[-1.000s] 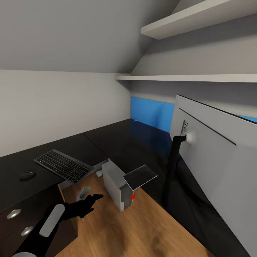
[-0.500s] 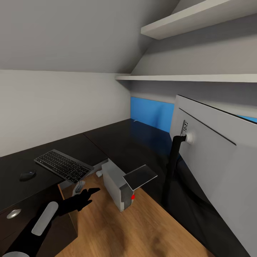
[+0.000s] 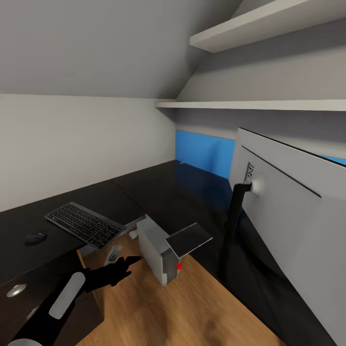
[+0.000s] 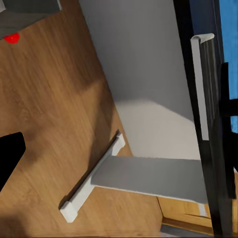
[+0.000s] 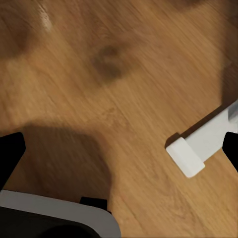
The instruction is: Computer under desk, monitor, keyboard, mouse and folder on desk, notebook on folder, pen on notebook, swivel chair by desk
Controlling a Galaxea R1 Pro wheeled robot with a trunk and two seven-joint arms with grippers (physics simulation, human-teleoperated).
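Note:
The black L-shaped desk [image 3: 158, 192] runs along the wall, with a blue back panel [image 3: 204, 151]. On its left part lie the keyboard [image 3: 84, 223] and, left of it, the small dark mouse [image 3: 36, 237]. The monitor [image 3: 293, 211] stands on the right part, its light-grey back toward me. The computer [image 3: 156, 247] stands on the wooden floor in the desk's inner corner, a red light on its front [image 4: 11, 37]. My left gripper [image 3: 126, 263] hangs open and empty over the floor just left of the computer. My right gripper [image 5: 119, 148] is open over bare floor.
Dark drawers with a silver knob [image 3: 17, 290] sit under the desk beside my left arm. A flat grey flap [image 3: 190, 238] sticks out above the computer. A white desk foot [image 5: 198, 148] rests on the floor. Two wall shelves [image 3: 254, 103] hang above the monitor.
My left arm swung a little to the left and up, then came back right toward the computer. The head view has shifted very slightly. The desk items lie as before.

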